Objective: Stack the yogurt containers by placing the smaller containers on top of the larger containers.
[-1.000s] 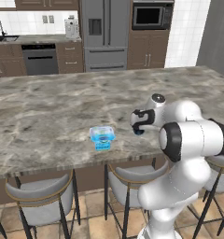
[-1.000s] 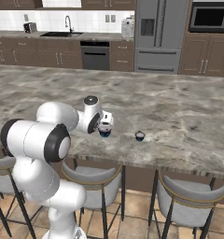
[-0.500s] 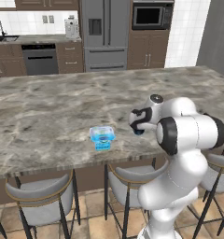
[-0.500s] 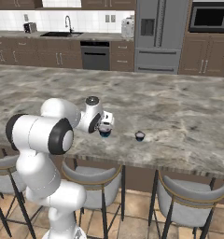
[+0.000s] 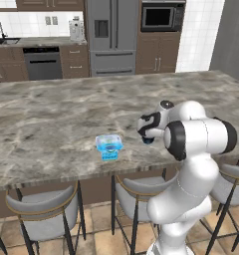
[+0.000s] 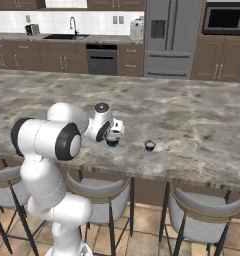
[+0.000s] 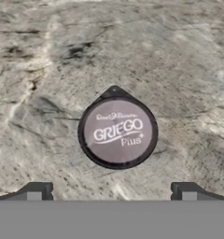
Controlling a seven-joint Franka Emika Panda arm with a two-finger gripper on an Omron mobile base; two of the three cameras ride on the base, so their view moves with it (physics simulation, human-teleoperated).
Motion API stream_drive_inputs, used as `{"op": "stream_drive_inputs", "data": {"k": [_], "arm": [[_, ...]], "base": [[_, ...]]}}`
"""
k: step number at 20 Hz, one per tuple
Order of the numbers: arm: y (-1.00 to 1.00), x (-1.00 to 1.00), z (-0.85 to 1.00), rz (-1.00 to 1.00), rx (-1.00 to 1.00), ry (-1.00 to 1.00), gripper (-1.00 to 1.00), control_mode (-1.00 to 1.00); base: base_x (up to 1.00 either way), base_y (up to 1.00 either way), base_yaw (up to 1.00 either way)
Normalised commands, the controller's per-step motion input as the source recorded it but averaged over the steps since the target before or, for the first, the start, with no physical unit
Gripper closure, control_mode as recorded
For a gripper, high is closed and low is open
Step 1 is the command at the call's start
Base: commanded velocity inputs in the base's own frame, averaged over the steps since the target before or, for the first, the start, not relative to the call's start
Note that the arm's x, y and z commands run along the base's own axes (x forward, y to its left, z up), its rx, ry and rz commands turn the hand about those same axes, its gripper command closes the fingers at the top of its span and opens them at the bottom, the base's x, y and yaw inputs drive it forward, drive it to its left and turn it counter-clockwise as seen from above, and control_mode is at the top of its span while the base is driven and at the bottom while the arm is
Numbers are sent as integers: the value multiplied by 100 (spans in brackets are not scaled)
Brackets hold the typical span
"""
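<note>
Nothing is stacked yet: we hover our gripper (image 7: 111, 196), fingers wide and empty, over the small dark cup (image 7: 117, 132) (center frame); the blue tub (image 5: 109, 146) and the tiny cup (image 6: 150, 145) sit apart.

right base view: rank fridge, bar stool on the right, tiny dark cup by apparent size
1. Fridge, though it stands far back, so truly much bigger.
2. Bar stool, nearest the camera; close in apparent size to the fridge, ranking unsure.
3. Tiny dark cup on the counter, clearly smallest.
</note>
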Motion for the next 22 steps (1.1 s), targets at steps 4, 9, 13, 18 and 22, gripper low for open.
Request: {"op": "stream_drive_inputs", "data": {"k": [4, 9, 13, 18, 22], "arm": [[-6, 9, -3, 0, 0, 0, -100, -100], [0, 7, -4, 0, 0, 0, -100, -100], [0, 7, -6, 0, 0, 0, -100, -100], [0, 7, -7, 0, 0, 1, -100, -100], [0, 4, -9, 0, 0, 1, -100, -100]], "base": [[0, 0, 0], [0, 0, 0], [0, 0, 0], [0, 0, 0], [0, 0, 0]]}}
